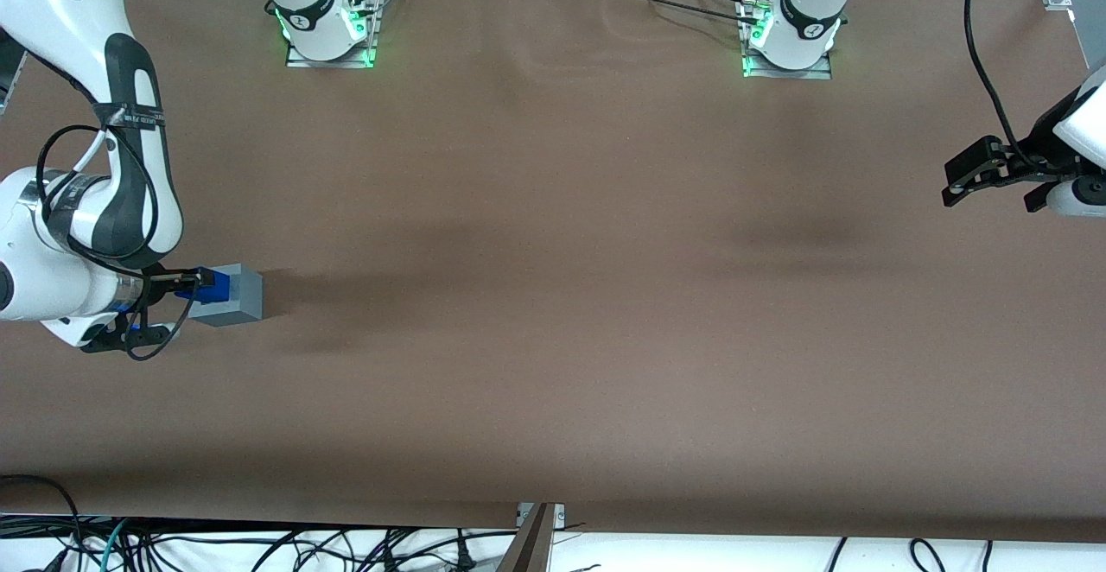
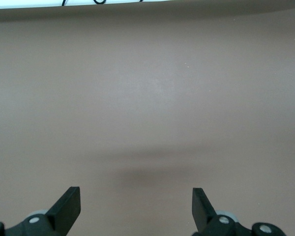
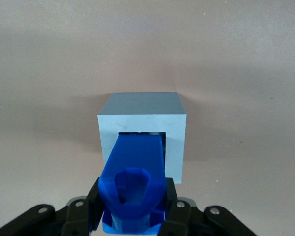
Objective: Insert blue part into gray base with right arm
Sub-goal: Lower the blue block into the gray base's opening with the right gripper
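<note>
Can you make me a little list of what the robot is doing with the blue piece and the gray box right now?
blue part: held by the gripper, its tip entering the base's square recess
gray base: light-gray cube on the brown table, toward the working arm's end
gripper: right arm's, beside the base, fingers shut on the blue part
insertion: started, not fully seated; most of the blue part sticks out

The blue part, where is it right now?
The blue part is held in the claw, its tip entering the gray base at the working arm's end.
</note>
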